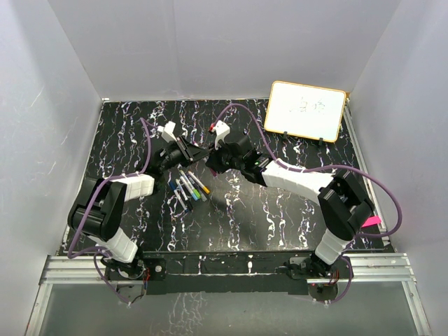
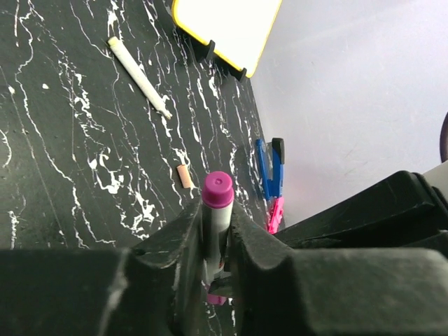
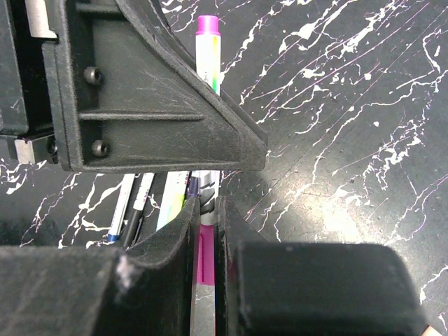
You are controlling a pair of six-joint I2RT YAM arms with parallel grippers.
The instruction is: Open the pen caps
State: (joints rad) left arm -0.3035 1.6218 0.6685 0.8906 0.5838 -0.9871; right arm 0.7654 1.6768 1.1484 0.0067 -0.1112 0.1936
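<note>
- Looking from the top camera, the left gripper point(image 1: 197, 150) and the right gripper point(image 1: 211, 155) meet tip to tip over the table point(image 1: 280, 210). The state of the fingers is too small to tell here. The loose pens point(image 1: 189, 187) lie in a bunch just under the fingertips.
- From the left wrist, the left fingers point(image 2: 183, 238) stand narrow and press on the pale barrel of one pen point(image 2: 214, 213). Its purple end point(image 2: 218, 190) sticks out just beyond the tips. Farther ahead of the tips lie an orange cap point(image 2: 185, 176) and a white pen point(image 2: 138, 75).
- From the right wrist, the right fingers point(image 3: 175, 238) are almost together and pinch the other, magenta end point(image 3: 204, 255) of this pen. The barrel runs forward from the tips, behind a left finger. Which end is the cap, I cannot tell.
</note>
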